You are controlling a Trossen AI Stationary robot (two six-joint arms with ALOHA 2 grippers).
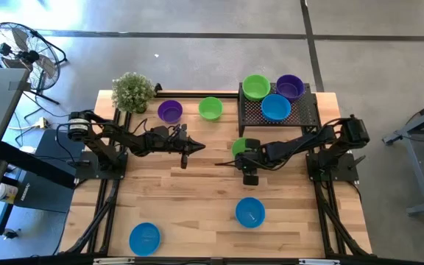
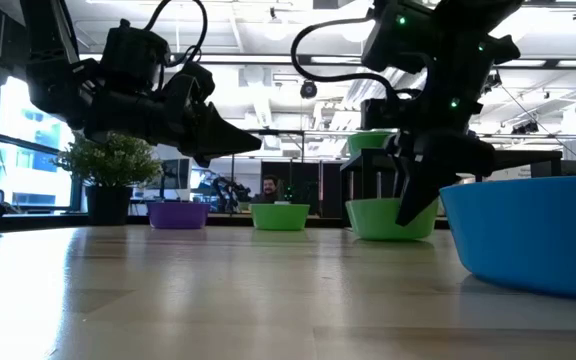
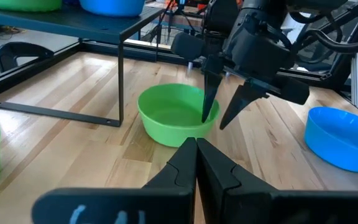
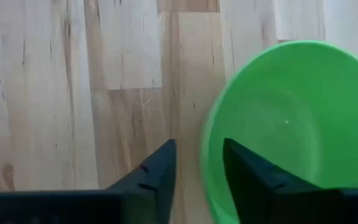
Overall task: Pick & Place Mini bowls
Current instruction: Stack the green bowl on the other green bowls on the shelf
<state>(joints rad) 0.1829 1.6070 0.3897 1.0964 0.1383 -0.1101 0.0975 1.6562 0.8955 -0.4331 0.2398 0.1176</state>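
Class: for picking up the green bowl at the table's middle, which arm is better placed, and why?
The right arm. The right gripper is open and straddles the rim of the green bowl. The left gripper is shut, held off to the side above bare table.

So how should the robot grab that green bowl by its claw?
By the rim. The green bowl sits upright and open on the table, so the right gripper is probably best coming from above, one finger inside the thin wall and one outside, then pinching.
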